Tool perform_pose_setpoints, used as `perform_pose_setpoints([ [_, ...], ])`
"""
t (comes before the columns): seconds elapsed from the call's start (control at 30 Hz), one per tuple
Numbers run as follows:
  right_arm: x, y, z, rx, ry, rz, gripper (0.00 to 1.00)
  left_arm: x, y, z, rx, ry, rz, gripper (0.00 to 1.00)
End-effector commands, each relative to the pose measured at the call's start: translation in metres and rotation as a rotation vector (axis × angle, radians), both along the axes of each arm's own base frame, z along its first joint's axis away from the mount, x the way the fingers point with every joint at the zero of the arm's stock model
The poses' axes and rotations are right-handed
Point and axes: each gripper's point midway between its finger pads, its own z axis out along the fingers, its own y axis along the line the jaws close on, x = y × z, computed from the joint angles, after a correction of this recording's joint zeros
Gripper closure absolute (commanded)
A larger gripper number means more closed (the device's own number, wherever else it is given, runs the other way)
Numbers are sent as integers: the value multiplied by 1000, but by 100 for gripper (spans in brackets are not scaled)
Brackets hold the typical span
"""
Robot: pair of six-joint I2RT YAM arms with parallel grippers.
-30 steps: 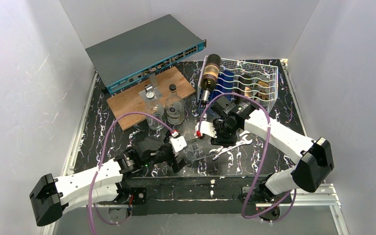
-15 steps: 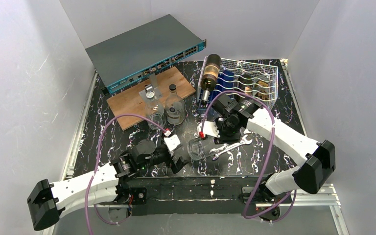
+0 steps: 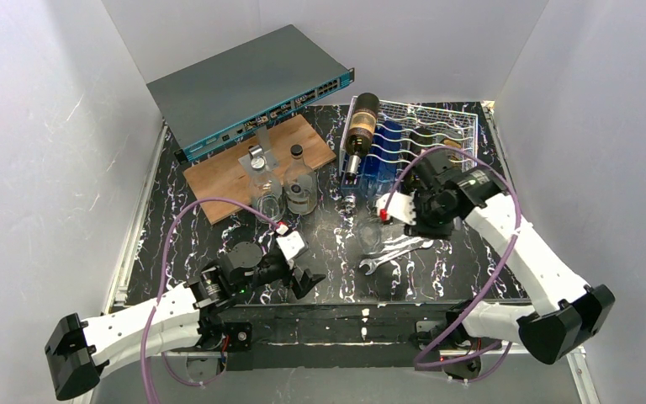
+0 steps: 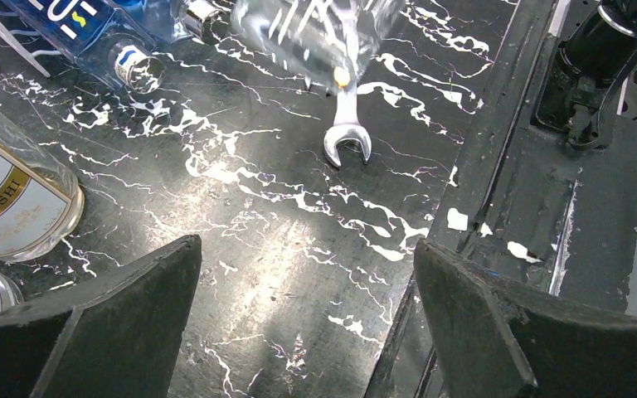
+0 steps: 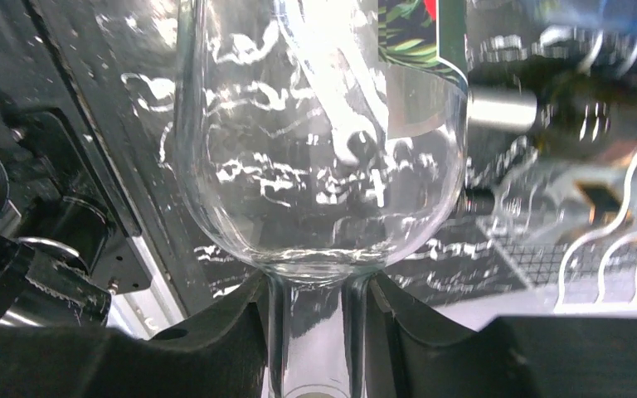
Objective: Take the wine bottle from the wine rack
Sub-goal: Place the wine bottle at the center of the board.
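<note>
At left, the left claw [image 4: 307, 298] had stayed by the table's [image 3: 168, 194] near edge, its fingers spread wide and empty. The right claw [image 5: 315, 311], pinching the neck, had carried the clear bottle rightward, above a wrench [image 3: 391, 252], nearer the wine rack [image 3: 450, 139]. On the rack's left end lay the wine bottle [image 3: 359, 126], neck toward the arms, with a blue bottle [image 3: 384, 151] just beside it.

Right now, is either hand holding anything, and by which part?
The right hand is shut on the clear bottle, gripping it by its neck. The left hand is open and holds nothing.
</note>
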Motion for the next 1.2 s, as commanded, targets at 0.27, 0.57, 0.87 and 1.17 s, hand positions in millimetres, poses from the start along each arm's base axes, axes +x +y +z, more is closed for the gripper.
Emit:
perform_pose_setpoints([
  [0.27, 26, -107, 36, -135, -131, -12, 99, 0, -1, 13, -34, -16, 0, 1],
  [0.57, 22, -162, 34, -242, -101, -88, 99, -5, 4, 22, -58, -38, -9, 1],
  [0.87, 10, -193, 37, -345, -85, -133, 99, -6, 4, 26, -65, -50, -19, 1],
  [1.17, 7, -242, 39, -403, -10, -228, 99, -7, 6, 34, -84, -70, -19, 1],
])
